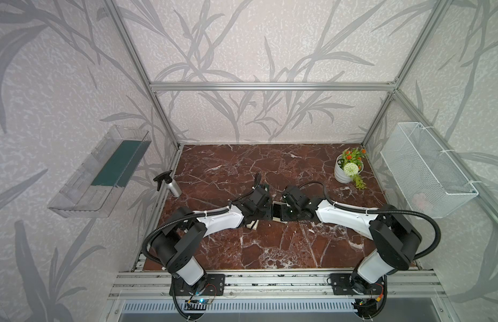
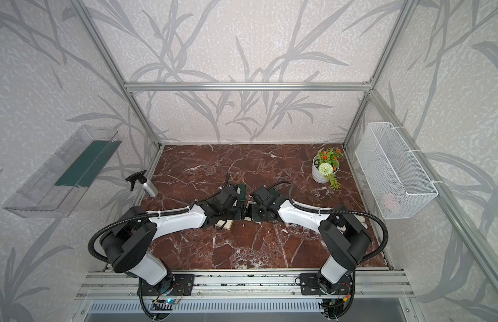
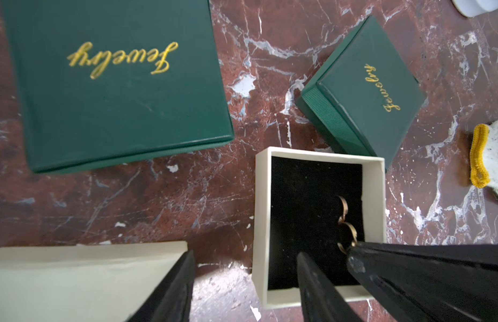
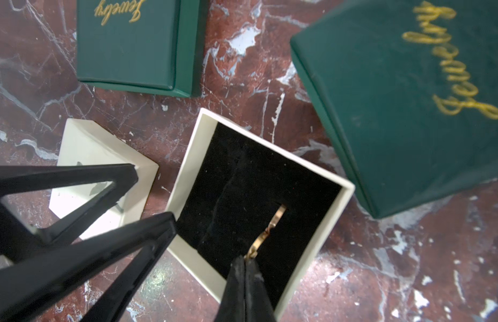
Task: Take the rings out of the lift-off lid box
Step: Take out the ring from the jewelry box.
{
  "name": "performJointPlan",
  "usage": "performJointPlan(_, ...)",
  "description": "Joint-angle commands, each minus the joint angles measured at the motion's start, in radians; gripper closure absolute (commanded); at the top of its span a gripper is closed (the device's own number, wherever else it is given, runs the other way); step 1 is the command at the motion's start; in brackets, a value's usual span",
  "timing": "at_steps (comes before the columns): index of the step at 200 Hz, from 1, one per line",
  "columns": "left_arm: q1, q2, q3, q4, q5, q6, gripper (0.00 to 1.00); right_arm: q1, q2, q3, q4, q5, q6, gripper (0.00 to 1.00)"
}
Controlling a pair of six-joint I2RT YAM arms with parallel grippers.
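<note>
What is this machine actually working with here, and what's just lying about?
Part of the job:
- thin gold-coloured metal rings
- open cream cardboard box, black lining
- cream cardboard lid
- right tool, pinching a ring
- left tool, at the box

Just lying about:
- large dark green Jewelry box
- small dark green Jewelry box
- silver spray bottle
- white pot of flowers
- yellow-edged white cloth

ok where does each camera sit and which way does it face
Both top views: high at the robot's end, facing down over the table; both arms show.
Left wrist: on left arm, facing down into the open box; left gripper shows, jaws apart.
Right wrist: on right arm, facing down at the rings; right gripper shows, shut.
Shared: both wrist views show the open box, rings, green boxes, both grippers.
</note>
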Motion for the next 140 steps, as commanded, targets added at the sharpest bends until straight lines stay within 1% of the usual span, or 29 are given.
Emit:
performJointPlan(1, -0.007, 0.028, 0.037, -0.004, 0.0, -0.005, 0.45, -0.006, -0.037, -0.012, 0.014, -0.002, 0.005, 1.0)
performJointPlan(21, -0.012, 0.054, 0.057, -0.01, 0.0, -0.001, 0.47, -0.007, -0.037, -0.017, 0.023, -0.009, 0.008, 1.0)
performJointPlan(34, -0.011, 0.073, 0.068, -0.015, 0.005, 0.003, 0.52, -0.008, -0.037, -0.018, 0.038, -0.023, 0.008, 1.0)
performJointPlan(42, -0.012, 0.082, 0.074, -0.019, 0.004, 0.003, 0.54, -0.008, -0.035, -0.016, 0.041, -0.025, 0.009, 1.0)
performJointPlan(84, -0.016, 0.115, 0.093, -0.028, 0.005, 0.001, 0.56, -0.012, -0.039, -0.012, 0.052, -0.015, 0.013, 1.0)
performJointPlan(140, -0.027, 0.161, 0.107, -0.039, -0.005, -0.014, 0.56, -0.022, -0.044, -0.015, 0.07, -0.028, 0.03, 1.0)
